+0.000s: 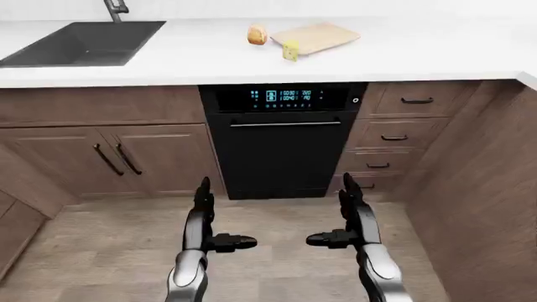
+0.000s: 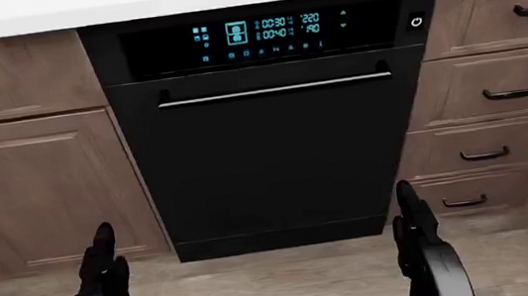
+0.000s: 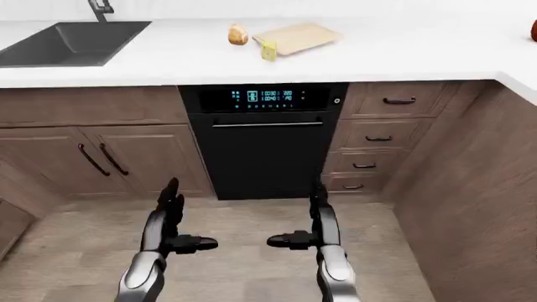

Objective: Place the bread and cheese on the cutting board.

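A pale wooden cutting board lies on the white counter near the top of the left-eye view. A small brown bread roll stands just left of the board. A yellow cheese wedge sits at the board's lower left corner, beside it. Both hands hang low over the floor, far below the counter. My left hand is open, fingers straight and thumb pointing inward. Mirroring it, my right hand is open too, and neither holds anything.
A black oven with a lit panel stands under the counter straight ahead. A dark sink sits at the top left. Wooden cabinet doors flank the left, drawers the right. A wooden cabinet side runs down the right.
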